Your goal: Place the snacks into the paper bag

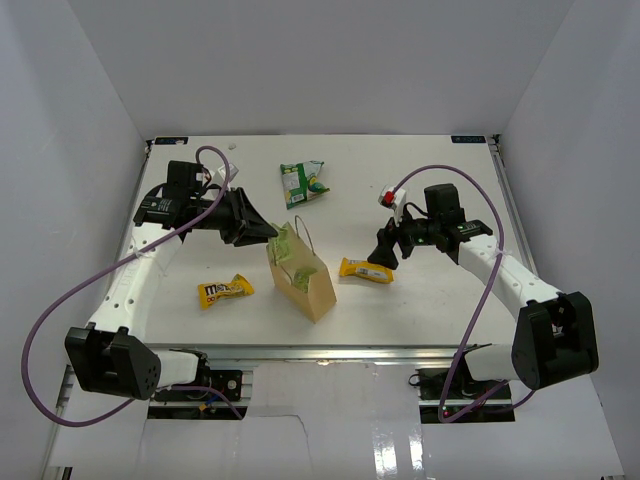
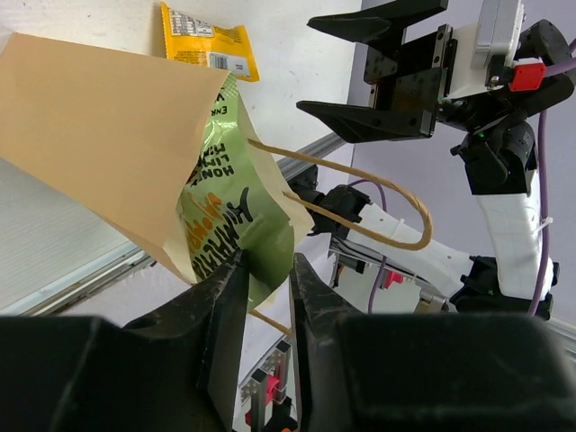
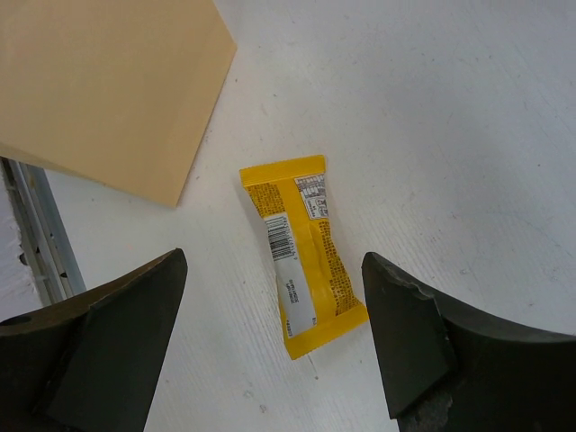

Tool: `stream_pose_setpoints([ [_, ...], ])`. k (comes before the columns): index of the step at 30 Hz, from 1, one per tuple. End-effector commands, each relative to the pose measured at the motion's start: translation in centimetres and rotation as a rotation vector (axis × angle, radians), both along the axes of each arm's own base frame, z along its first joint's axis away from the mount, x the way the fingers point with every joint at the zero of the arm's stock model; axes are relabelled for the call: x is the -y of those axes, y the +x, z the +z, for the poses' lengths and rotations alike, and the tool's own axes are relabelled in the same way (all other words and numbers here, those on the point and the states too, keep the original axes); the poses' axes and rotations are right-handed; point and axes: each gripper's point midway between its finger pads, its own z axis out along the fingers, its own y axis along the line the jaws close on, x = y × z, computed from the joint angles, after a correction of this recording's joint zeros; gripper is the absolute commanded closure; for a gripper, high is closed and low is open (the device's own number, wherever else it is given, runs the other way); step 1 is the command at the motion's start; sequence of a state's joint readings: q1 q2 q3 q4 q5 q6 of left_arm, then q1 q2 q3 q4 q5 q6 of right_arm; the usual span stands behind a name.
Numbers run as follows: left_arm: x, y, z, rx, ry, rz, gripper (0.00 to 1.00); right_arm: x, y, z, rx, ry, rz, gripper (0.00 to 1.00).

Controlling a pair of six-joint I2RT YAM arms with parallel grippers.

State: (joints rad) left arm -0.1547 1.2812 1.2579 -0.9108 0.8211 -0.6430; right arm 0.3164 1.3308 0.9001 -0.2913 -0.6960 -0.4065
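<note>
Your left gripper [image 2: 267,263] sits right at the mouth of the paper bag [image 1: 310,285], which stands near the middle of the table [image 1: 350,160] between the two arms. A pale green packet [image 2: 225,229] pokes out of the bag's opening, partly inside and partly out, with its lower corner lying between your left fingers [image 2: 225,306]. Those jaws stand only narrowly apart. From the wrist view you cannot tell whether they pinch the packet or merely flank it. The bag's thin loop handles [image 2: 396,216] hang free beside the packet.

Your right gripper [image 3: 274,261] is spread wide and holds nothing. It hovers over a yellow wrapper [image 3: 301,256] that lies flat on the table with its barcode side up, just beside the bag's right side and not touching it.

The yellow wrapper with brown lettering [image 1: 225,290] lies on the table to the left of the bag, near your left arm. The green-and-white bag [image 1: 303,183] lies farther back, well apart from both grippers.
</note>
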Motion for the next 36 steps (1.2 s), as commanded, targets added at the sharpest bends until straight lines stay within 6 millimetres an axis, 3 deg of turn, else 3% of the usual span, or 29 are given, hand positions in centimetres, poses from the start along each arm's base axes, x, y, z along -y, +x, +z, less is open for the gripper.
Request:
stream_pose_setpoints([
  [1, 0.4, -0.7, 1.1, 0.032, -0.032, -0.034, 0.67, -0.7, 0.2, 0.5, 0.020, 0.028, 0.022, 0.15],
  [12, 0.7, -0.7, 1.1, -0.025, -0.059, -0.022, 0.91, -1.0, 0.5, 0.7, 0.016, 0.038, 0.022, 0.16],
  [25, 1.2, -1.5, 0.5, 0.008, -0.010, -0.099, 0.93, -1.3, 0.8, 1.0, 0.015, 0.046, 0.025, 0.15],
  [28, 1.3, -1.5, 0.2, -0.001, -0.003, -0.104, 0.84, -1.3, 0.7, 1.0, 0.014, 0.046, 0.026, 0.15],
  [29, 1.4, -1.4, 0.2, 0.000, 0.001, -0.103, 0.70, -1.3, 0.7, 0.9, 0.014, 0.046, 0.027, 0.15],
  [31, 1.4, -1.0, 0.1, -0.003, 0.009, -0.100, 0.64, -1.3, 0.6, 0.9, 0.012, 0.047, 0.028, 0.15],
  [33, 1.4, -0.6, 0.6, 0.013, 0.016, -0.090, 0.46, -1.3, 0.7, 0.9, 0.014, 0.046, 0.027, 0.15],
  [36, 1.2, 0.6, 1.6, 0.054, 0.042, -0.056, 0.40, -1.3, 0.5, 0.7, 0.021, 0.040, 0.038, 0.15],
])
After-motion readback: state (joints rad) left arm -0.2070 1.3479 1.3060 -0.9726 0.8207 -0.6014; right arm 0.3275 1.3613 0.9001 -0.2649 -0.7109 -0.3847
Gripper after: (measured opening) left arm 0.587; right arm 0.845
